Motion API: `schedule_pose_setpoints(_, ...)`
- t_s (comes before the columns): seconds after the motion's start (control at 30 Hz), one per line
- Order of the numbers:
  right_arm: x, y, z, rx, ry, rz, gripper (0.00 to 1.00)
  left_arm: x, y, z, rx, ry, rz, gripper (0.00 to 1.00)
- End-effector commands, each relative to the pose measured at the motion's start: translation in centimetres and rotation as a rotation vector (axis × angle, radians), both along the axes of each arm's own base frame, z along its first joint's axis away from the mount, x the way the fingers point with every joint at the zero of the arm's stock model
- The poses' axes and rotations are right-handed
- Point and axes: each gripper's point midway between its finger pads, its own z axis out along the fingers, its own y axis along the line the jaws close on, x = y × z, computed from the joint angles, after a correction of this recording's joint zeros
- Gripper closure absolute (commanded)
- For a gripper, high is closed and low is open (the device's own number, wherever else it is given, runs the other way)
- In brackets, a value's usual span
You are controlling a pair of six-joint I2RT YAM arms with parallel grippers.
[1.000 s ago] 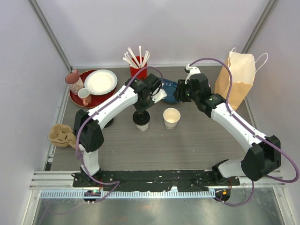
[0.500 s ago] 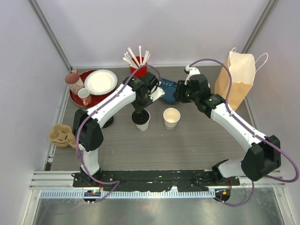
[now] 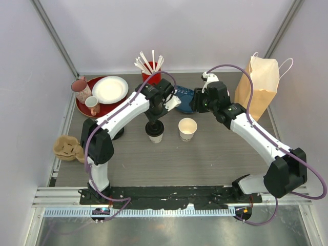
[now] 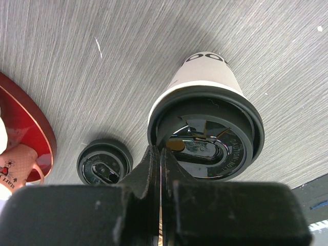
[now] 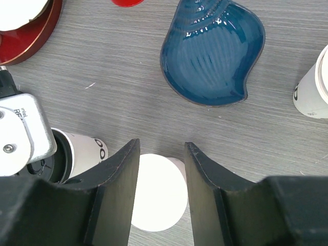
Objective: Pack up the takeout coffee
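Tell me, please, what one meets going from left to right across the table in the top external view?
Brown pulp carrier → white plate → lidded coffee cup → lidless paper cup → brown paper bag.

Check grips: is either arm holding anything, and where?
Nothing held. Left gripper is shut on itself at the rim of the black lid on the lidded cup. Right gripper hangs open above the lidless cup.
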Motion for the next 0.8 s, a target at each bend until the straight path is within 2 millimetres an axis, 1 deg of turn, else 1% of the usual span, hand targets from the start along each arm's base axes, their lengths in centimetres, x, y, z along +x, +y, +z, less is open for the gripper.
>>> schedule_pose_setpoints(0.0,0.26,-0.05,1.91,0.026,-0.068,0.002,0.54,0.55,-0.44,0.63,-0.004,-0.023,-0.017,1.00)
schedule_pose_setpoints(0.57,0.24,0.01,1.76,0.026,-0.068,0.004,0.54,0.69,-0.92,0.47,-0.018,-0.016,-0.014,1.00)
schedule_pose_setpoints(0.7,0.30,0.04,1.68,0.025,-0.065,0.004,0.54,0.75,-1.03,0.94,-0.027,-0.022,-0.015,1.00)
schedule_pose_setpoints(0.73,0.08,0.56,1.65,0.040,-0.056,0.031,0.55,0.77,-1.09,1.09,-0.031,-0.025,-0.015,1.00)
schedule_pose_setpoints(0.77,0.15,0.56,1.69,0.041,-0.057,0.031,0.54,0.67,-1.15,1.10,-0.035,-0.020,-0.016,1.00)
